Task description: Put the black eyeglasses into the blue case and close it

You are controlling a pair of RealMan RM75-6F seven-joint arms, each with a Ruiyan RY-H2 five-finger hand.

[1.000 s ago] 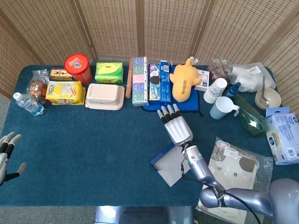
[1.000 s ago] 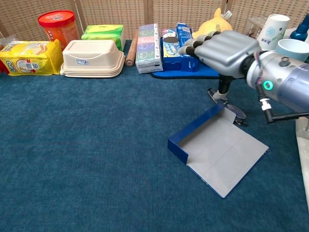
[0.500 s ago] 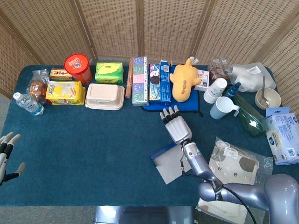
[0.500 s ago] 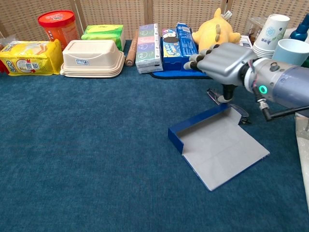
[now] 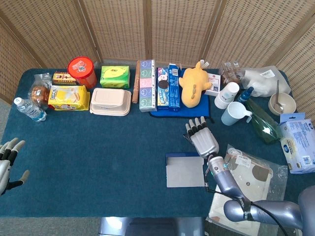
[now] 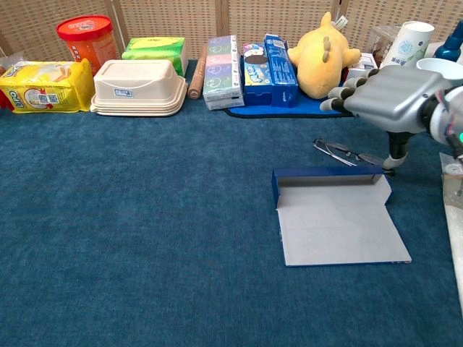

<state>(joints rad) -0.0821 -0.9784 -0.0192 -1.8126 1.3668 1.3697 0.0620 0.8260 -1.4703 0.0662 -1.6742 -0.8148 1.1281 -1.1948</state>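
Now the right robot hand (image 6: 387, 97), fingers spread and empty, should drop onto the glasses (image 6: 346, 152) behind the open case (image 6: 336, 217), pinching their frame.

The left robot hand (image 5: 9, 158) is cut by the head view's left edge, so only its fingers and part of the palm show, and the chest view misses it altogether; the right robot hand (image 6: 387, 92) covers part of the near end of the black eyeglasses (image 6: 340, 150) in the chest view, and in the head view it hides them almost wholly; whether its thumb touches the frame cannot be told; the print on the plastic bag (image 5: 246, 172) is too small to read.
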